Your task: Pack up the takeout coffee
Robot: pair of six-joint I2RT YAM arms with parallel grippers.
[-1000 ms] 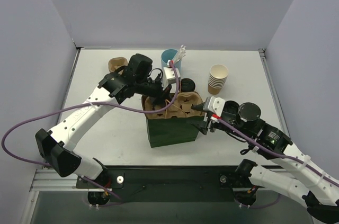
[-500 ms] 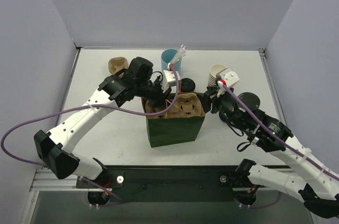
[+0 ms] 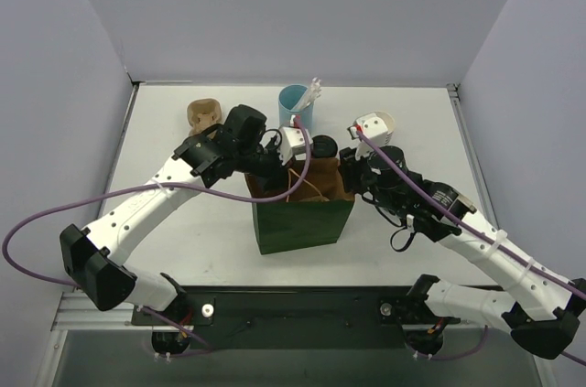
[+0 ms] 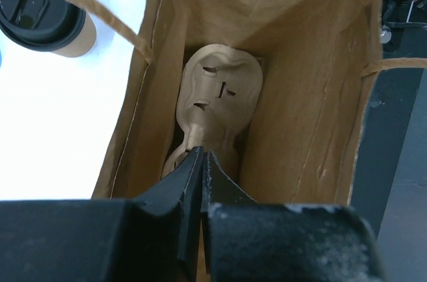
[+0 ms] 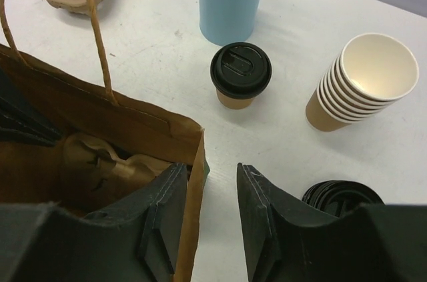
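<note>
Bench (image 3: 211,222): white, bag (image 3: 302,222) standing on it
Change: carrier (image 4: 217,92) now sunk deep in bag; right tool (image 5: 210,170) swung up to bag's rim
Left tool (image 4: 201,155): empty, above carrier
Right tool: part open, straddling bag wall
Coffee (image 5: 240,75): upright behind bag, unpacked, next to go in

A robotics lab cell is indicated: a white table (image 3: 220,241) is enclosed by grey-lilac walls (image 3: 302,12), and robot arms (image 3: 137,211) are mounted on a metal frame (image 3: 92,314) at the bottom.
</note>
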